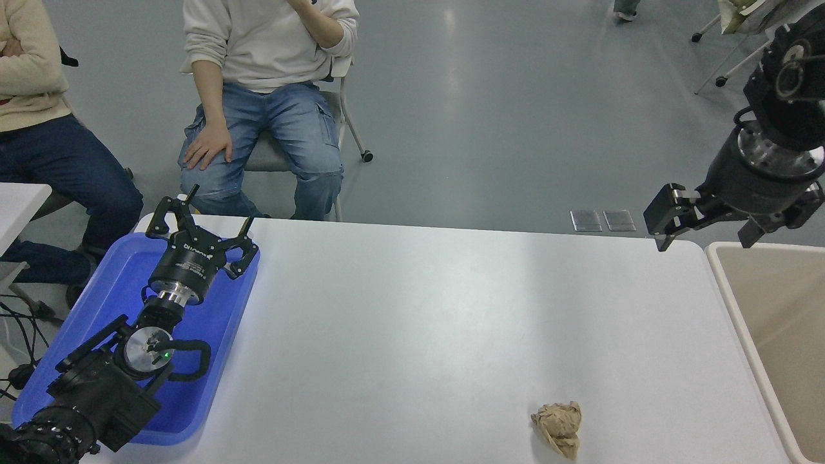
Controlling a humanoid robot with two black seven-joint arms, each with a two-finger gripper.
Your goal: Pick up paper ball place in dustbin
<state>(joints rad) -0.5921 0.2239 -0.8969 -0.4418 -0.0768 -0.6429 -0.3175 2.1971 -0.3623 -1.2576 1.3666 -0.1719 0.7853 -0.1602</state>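
Observation:
The paper ball, a crumpled tan-brown wad, lies on the white table near its front edge, right of the middle. The dustbin, beige with a cream rim, stands against the table's right side and shows nothing inside in the part in view. My right gripper hangs open and empty in the air over the table's far right corner, beside the bin's far left corner and far from the ball. My left gripper is parked open over the blue tray.
A shallow blue tray lies at the table's left end under the left arm. Two people sit beyond the far edge at the upper left. A second white table's corner shows at the left edge.

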